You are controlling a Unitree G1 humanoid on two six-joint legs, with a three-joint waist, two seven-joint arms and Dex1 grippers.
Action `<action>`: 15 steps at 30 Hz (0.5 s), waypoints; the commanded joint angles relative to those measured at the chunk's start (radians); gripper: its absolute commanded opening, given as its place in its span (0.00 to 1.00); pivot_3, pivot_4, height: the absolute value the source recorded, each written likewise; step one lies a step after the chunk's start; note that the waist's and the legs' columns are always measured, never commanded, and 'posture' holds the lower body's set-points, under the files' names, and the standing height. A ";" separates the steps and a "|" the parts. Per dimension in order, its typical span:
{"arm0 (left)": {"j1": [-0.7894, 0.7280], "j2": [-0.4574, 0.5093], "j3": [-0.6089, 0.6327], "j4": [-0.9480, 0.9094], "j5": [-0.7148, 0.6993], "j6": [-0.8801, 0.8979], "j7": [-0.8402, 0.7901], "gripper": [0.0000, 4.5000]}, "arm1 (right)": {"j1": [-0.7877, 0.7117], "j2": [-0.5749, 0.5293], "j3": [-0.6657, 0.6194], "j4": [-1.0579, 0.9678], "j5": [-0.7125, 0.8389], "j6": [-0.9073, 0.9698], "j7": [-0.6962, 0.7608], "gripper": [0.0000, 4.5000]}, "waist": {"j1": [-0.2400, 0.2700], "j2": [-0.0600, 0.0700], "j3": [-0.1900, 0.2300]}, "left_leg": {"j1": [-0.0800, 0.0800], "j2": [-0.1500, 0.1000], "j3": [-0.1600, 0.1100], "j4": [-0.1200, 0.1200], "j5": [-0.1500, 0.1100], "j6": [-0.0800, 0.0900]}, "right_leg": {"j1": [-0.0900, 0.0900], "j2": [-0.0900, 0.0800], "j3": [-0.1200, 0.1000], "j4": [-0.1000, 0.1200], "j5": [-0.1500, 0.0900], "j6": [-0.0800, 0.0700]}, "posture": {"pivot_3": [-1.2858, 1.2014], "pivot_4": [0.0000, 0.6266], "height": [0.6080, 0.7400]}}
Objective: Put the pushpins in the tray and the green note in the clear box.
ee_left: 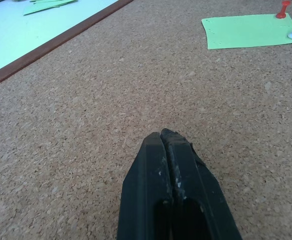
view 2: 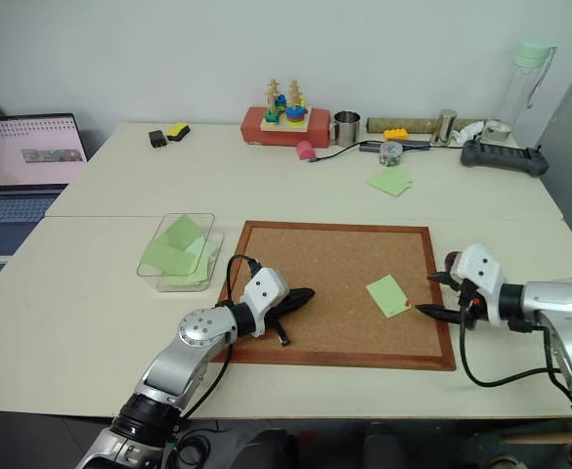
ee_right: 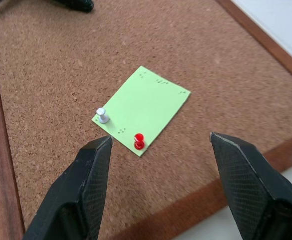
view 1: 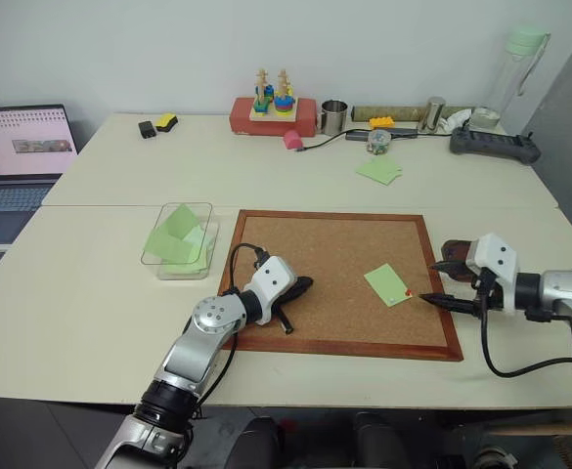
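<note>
A: Where's the note? Quick.

B: Thin light green square paper note lies flat on the big cork board with wooden frame, toward its 4 o'clock corner. Two pins stand in it at neighbouring corners: a tiny red plastic-headed pushpin and a tiny pale-headed pushpin.

A: Grippers?

B: Right gripper hangs just off the board's 4 o'clock edge, black fingers spread wide, holding nothing, aimed at the red pin. Left gripper hovers over the cork near 8 o'clock, fingers pressed together, empty.

A: Handling?

B: Pins look light, hard, slick and tiny; I'd pinch the head from the sides and pull straight out. The note looks floppy and likely won't lift until both pins are out. Then take an edge.

A: Destinations?

B: Shallow clear plastic box sits off the board's 10 o'clock corner, green sheets inside. Can't make out the tray.
</note>
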 commanded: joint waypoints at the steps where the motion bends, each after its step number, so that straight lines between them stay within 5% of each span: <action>1: 0.028 0.018 -0.027 0.053 0.037 0.028 -0.011 0.00 | -0.038 0.015 0.024 0.025 -0.031 -0.048 -0.011 0.72 | 0.001 0.000 0.000 | 0.000 0.000 0.000 0.000 0.000 0.000 | 0.000 0.000 0.000 0.000 0.000 0.000 | 0.52 0.24 1.00; 8: 0.034 0.022 -0.027 0.048 0.037 0.028 -0.011 0.00 | -0.056 0.040 0.056 0.068 -0.042 -0.081 -0.012 0.72 | 0.001 0.000 0.000 | 0.000 0.000 -0.001 0.000 0.000 0.000 | 0.000 0.000 0.000 0.000 0.000 0.000 | 0.52 0.24 1.00; 15: 0.034 0.021 -0.028 0.049 0.037 0.026 -0.011 0.00 | -0.061 0.052 0.067 0.112 -0.057 -0.107 -0.002 0.41 | 0.001 0.000 0.000 | 0.000 0.000 0.000 0.000 0.000 0.000 | 0.000 0.000 0.000 0.000 0.000 0.000 | 0.52 0.24 1.00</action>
